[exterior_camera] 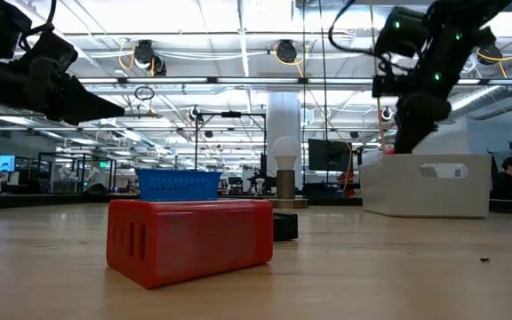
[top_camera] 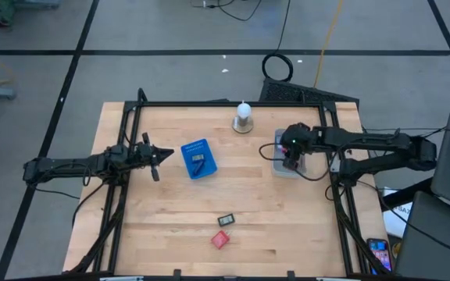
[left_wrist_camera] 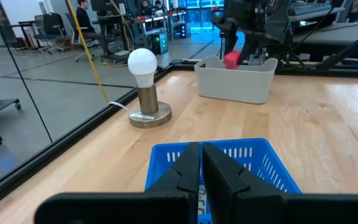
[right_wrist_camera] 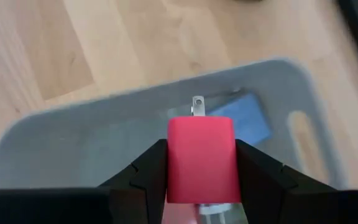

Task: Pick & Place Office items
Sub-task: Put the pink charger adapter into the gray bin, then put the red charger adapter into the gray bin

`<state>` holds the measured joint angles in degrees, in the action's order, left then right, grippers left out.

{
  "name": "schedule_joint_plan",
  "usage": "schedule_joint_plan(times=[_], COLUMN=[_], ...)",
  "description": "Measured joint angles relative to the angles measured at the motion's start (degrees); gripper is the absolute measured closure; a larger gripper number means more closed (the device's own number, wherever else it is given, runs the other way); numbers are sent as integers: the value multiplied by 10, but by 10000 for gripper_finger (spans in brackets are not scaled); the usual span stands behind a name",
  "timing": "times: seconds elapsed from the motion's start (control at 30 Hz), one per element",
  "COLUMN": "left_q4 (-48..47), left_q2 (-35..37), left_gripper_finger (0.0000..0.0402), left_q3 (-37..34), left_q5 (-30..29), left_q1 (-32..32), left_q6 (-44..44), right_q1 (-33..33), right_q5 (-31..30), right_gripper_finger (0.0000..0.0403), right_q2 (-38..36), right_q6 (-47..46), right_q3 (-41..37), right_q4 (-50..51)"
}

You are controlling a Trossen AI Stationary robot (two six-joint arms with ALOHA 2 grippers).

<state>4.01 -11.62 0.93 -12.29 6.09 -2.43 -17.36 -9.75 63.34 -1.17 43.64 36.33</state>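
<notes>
A wooden bench [top_camera: 170, 218] holds everything. On its right side sits a grey bin [right_wrist_camera: 73, 149], with a blue piece [right_wrist_camera: 244, 121] lying inside. Near the middle is a blue basket [top_camera: 198, 158], and behind it a white bulb [top_camera: 243, 115] on a round base. Toward the front lie a red block [top_camera: 220, 240] and, just behind it, a dark block [top_camera: 226, 220]. The right gripper [right_wrist_camera: 201, 171] hangs over the grey bin, clamped on a red plug [right_wrist_camera: 201, 158] with a metal prong. The left gripper [left_wrist_camera: 201, 168], fingers together and holding nothing, hovers left of the blue basket.
</notes>
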Motion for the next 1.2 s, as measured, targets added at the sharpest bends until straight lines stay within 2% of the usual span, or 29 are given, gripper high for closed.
schedule_joint_plan(times=[0.1, 0.27, 0.57, 0.63, 0.73, 0.83, 0.93, 1.07, 1.2], left_q4=[0, 0, -1, -4, -8, -10, -10, -13, -18], left_q2=[0, 0, 0, 0, 0, 0, 0, 0, 0], left_gripper_finger=[380, 380, 380, 380, 380, 380, 380, 380, 380], left_q3=[0, 0, 0, 0, 0, 0, 0, 0, 0], left_q5=[0, 0, 2, 3, 2, 3, 3, 4, 5], left_q1=[0, 0, 0, 0, 0, 0, 0, 0, 0], left_q6=[0, 0, -1, -1, -1, -1, 0, 11, 15], right_q1=[-4, -9, -20, -20, -20, -20, -18, -6, 18], right_q5=[25, 26, 55, 55, 55, 54, 55, 55, 55], right_gripper_finger=[260, 260, 258, 229, 161, 108, 84, 93, 133], right_q2=[8, 32, 38, 34, 20, -7, -52, -138, -234], right_q6=[-7, -12, -12, -11, -18, -28, -39, -39, -37], right_q3=[-35, -74, -86, -87, -87, -85, -85, -85, -84], right_q4=[-29, -61, -98, -101, -104, -104, -117, -138, -159])
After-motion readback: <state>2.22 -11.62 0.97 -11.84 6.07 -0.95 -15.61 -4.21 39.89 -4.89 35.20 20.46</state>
